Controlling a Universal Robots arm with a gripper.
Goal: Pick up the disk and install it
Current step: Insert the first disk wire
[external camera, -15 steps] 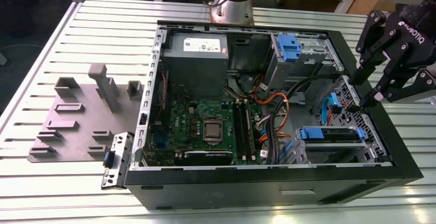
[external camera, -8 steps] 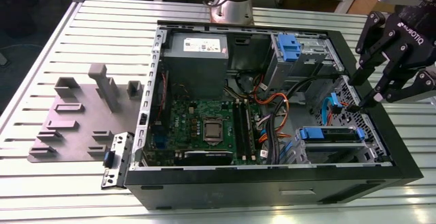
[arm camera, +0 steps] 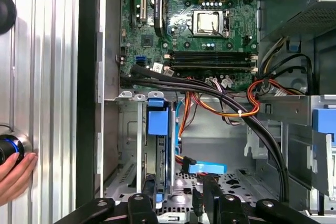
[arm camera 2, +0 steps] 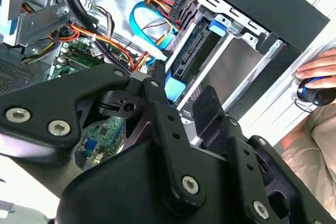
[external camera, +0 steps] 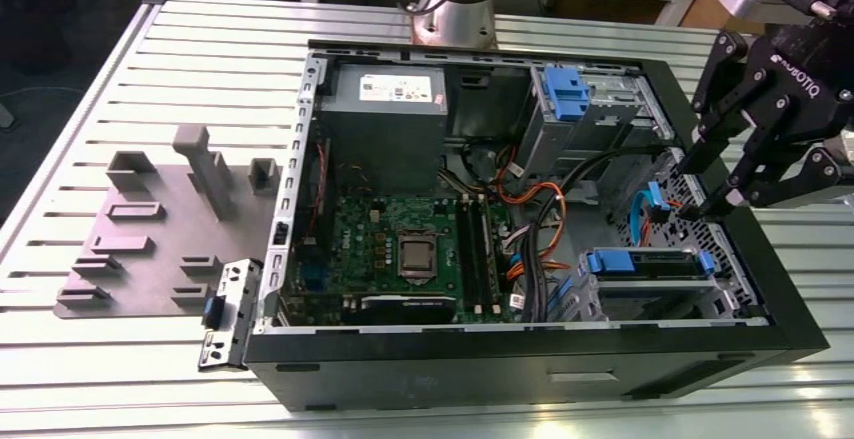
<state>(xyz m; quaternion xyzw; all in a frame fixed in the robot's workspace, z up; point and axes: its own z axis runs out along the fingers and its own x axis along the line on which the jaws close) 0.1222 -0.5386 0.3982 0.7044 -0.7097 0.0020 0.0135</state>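
Observation:
The disk (external camera: 647, 262) sits inside the lower drive bay of the open computer case (external camera: 534, 354), at the exterior view's lower right. It stands on edge there, its blue carrier rail facing up. In both wrist views I see the disk (arm camera: 157, 124) (arm camera 2: 191, 59) in the metal cage, with a blue cable beside it. My gripper (external camera: 707, 207) hangs above the case's right side, a little above and beyond the bay. It is open, and nothing is between its black fingers (arm camera: 148, 198). The gripper (arm camera 2: 181, 90) is apart from the disk.
A person's hand (arm camera: 13, 169) rests on a round knob on the table beside the case. Orange and black cables (arm camera: 231, 106) cross between the motherboard (external camera: 400, 244) and the bays. A grey fixture plate (external camera: 147, 229) lies at the exterior view's left. A second blue clip (external camera: 567, 94) sits in the upper bay.

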